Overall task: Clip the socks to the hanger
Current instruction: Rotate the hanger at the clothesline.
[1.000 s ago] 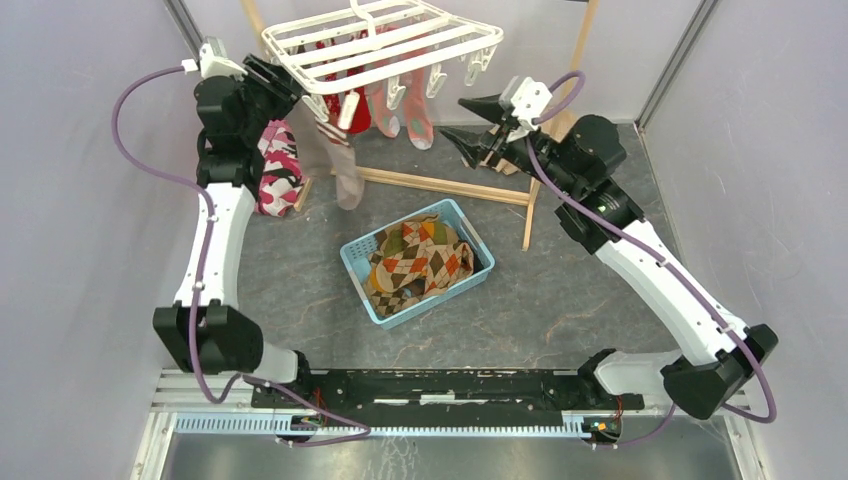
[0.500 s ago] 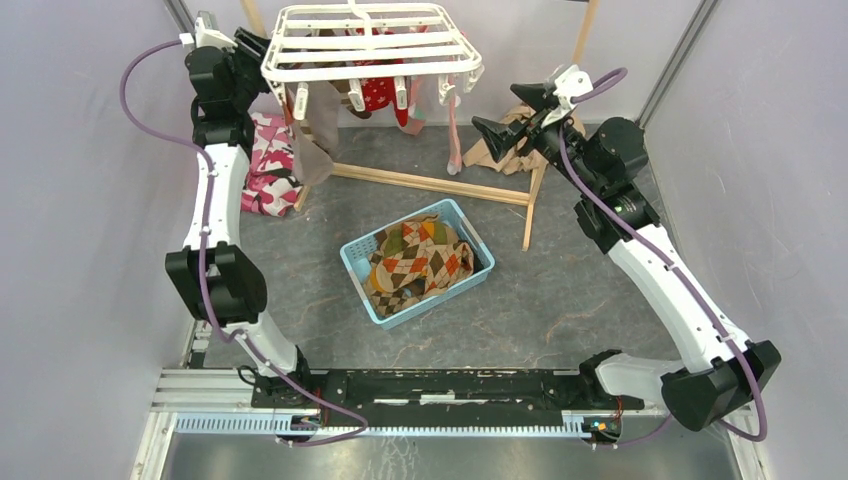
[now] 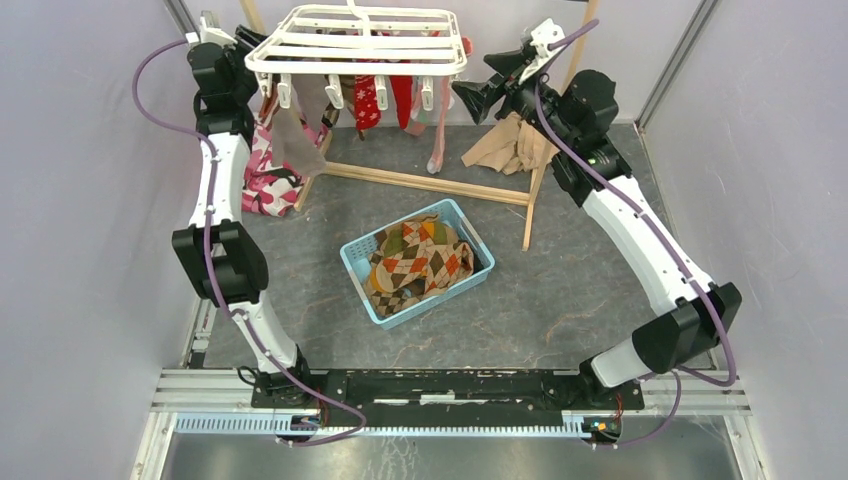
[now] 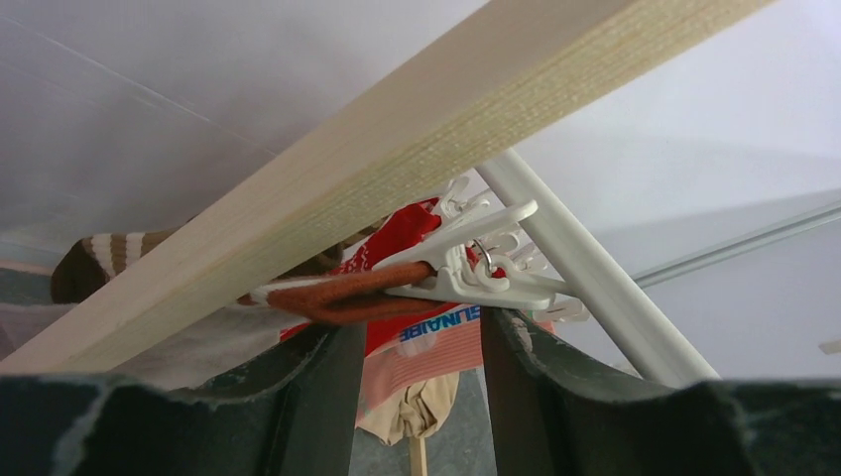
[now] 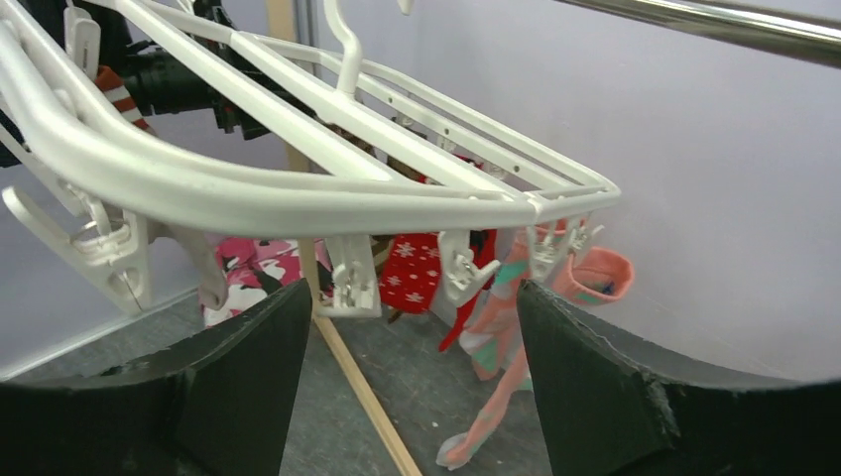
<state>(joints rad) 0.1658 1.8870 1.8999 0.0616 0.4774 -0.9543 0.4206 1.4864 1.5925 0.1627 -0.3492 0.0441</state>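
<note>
Two grippers sit up high, one at each end of the hanger [image 3: 360, 66], and the hanger hangs between them. Its long side runs from left to right in the top view.

The left gripper [image 3: 252, 45] is at the left end. Its fingers [image 4: 322, 387] are a little way apart and hold nothing. One white clip [image 4: 476, 283] with a brown sock [image 4: 337, 295] in it is just past the finger tips.

The right gripper [image 3: 484, 80] is at the right end. It is opened wide and holds nothing. The white rail goes across just in front of it.

More socks [image 3: 415, 258], the ones with diamond shapes, lie in the blue basket [image 3: 350, 252] down low. The basket is well below the hanger, about in the middle between the two arms.

I think the next job is still up at the hanger. From above, the right gripper looks a bit nearer to the basket than the left one.
</note>
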